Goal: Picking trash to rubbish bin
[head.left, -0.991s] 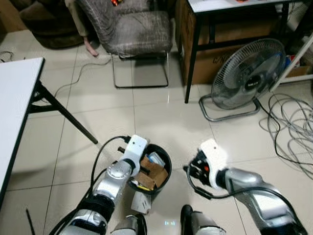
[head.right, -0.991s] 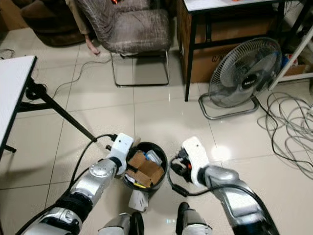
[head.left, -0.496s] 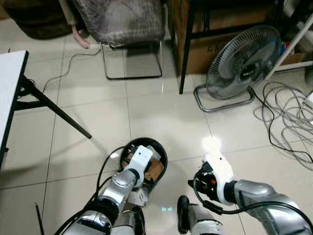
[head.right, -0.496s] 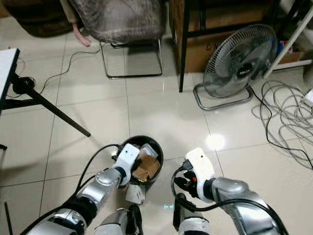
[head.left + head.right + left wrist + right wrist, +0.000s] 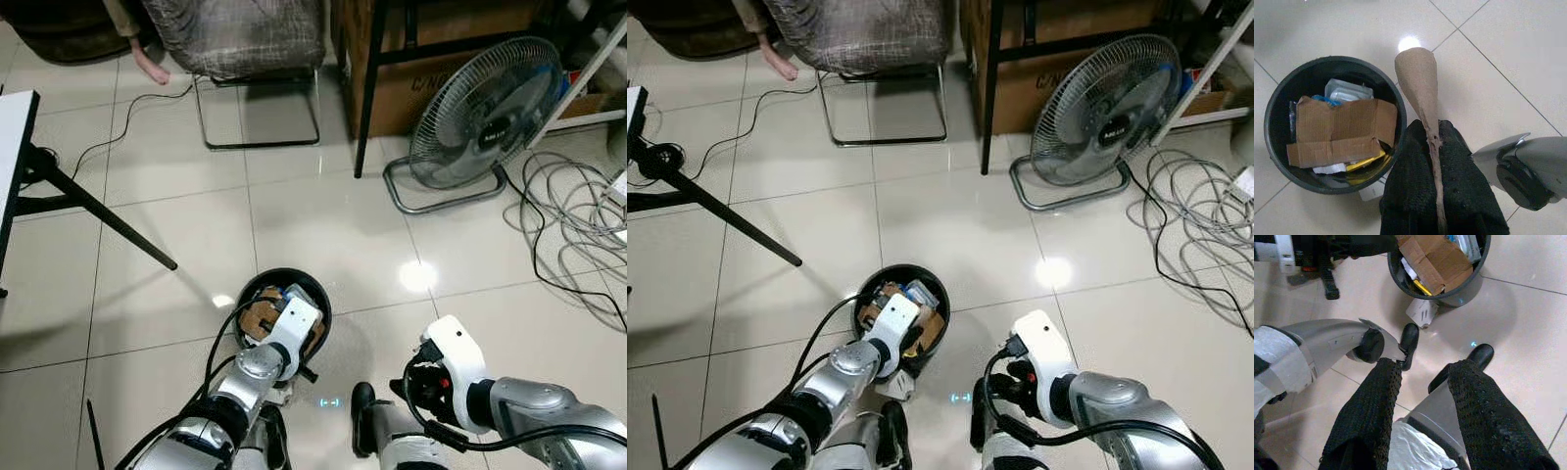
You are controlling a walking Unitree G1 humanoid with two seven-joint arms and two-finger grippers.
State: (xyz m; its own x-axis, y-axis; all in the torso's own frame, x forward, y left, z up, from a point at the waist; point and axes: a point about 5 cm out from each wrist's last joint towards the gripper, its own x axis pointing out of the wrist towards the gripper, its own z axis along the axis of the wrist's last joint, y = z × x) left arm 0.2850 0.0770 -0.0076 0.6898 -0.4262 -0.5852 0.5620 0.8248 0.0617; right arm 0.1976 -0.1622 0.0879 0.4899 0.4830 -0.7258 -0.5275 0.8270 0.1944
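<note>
Glossy pale floor tiles are running under everything, with a floor fan (image 5: 485,113), a tangle of grey cables (image 5: 578,230) and a cantilever chair (image 5: 240,49) sitting further off, and the black rubbish bin (image 5: 257,284) standing just ahead of the robot's feet. Compared with a second ago, the whole view is sitting differently, so the head camera has been shifting; beyond that, the left arm has been swinging in from the bin's left rim until its wrist is now hanging right over the bin's near side, while the right arm has been drawing back toward the body. That is suggesting the drop is close but not yet made. In the left wrist view the left gripper (image 5: 1437,196) is pinching a flattened brown paper cone (image 5: 1419,83) between closed fingers, the cone's wide end pointing out past the bin's rim over bare tile just beside it, so it is looking slightly off target. Inside the bin are lying folded cardboard (image 5: 1342,129), a clear plastic wrapper (image 5: 1347,90) and yellow scraps. A white paper scrap (image 5: 1421,312) is lying on the floor touching the bin's base. The right gripper (image 5: 1422,396) is hovering spread apart and empty above the robot's feet.
</note>
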